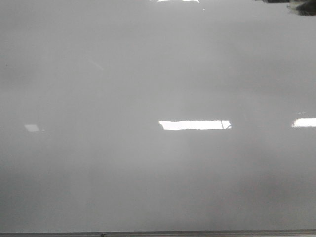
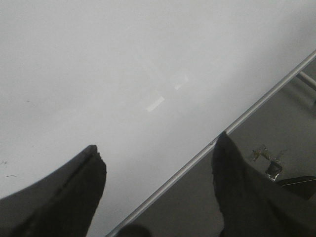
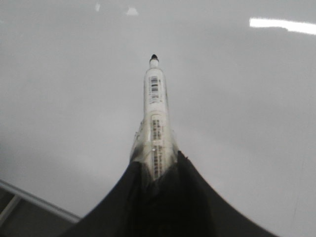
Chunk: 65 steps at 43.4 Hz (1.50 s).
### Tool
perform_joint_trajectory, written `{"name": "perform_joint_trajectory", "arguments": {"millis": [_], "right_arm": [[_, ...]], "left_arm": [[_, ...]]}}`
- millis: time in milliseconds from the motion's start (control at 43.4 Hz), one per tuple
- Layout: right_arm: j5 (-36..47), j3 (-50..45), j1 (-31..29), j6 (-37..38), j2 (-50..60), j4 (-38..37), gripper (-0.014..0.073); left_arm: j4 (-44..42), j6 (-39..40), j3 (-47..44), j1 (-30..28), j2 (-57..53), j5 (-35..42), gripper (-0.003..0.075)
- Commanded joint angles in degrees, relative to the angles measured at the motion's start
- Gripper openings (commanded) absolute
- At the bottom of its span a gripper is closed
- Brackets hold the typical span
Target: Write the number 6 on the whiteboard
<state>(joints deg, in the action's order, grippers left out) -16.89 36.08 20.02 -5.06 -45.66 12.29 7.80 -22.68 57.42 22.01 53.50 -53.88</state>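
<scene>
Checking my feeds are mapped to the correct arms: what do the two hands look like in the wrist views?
Both look alike. The left hand shows two dark, matte black fingers, broad at the base and tapering to blunt tips, one tip edge looking slightly worn. The right hand has the same black, smoothly curved fingers. No cables, labels or markings show on either; the arms themselves are out of view.

The light is soft and a bit dim, and it comes from lamps above that make bright white patches of glare on the shiny whiteboard point(image 1: 98, 74). All the pictures look grainy and a little blurry. The dark fingers point(image 2: 64, 197) of the left gripper point(image 2: 158, 192) look fuzzy, and the marker point(image 3: 155, 123) in the right gripper point(image 3: 158, 190) has blurred print.
</scene>
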Motion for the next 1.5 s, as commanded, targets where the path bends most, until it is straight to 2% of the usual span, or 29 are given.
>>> {"name": "perform_joint_trajectory", "arguments": {"millis": [0,484,990,1290,1474], "right_arm": [[8.7,1.9,-0.2,-0.3,-2.0,0.8,-0.0067],[9.6,10.9,-0.2,-0.3,-15.9,0.8,-0.0067],[11.0,15.9,-0.3,-0.3,-26.9,0.8,-0.0067],[-1.5,16.3,3.8,-3.7,-32.0,0.8,-0.0067],[-5.8,16.3,1.9,-5.3,-31.9,0.0,-0.0067]], "left_arm": [[1.2,0.7,1.5,-0.1,-0.4,3.8,0.0447],[1.2,0.7,1.5,-0.1,-0.4,3.9,0.0436],[1.6,0.7,1.5,-0.1,-0.4,4.0,0.0436],[1.6,0.7,1.5,-0.1,-0.4,4.4,0.0436],[1.6,0.7,1.5,-0.1,-0.4,4.4,0.0436]]}}
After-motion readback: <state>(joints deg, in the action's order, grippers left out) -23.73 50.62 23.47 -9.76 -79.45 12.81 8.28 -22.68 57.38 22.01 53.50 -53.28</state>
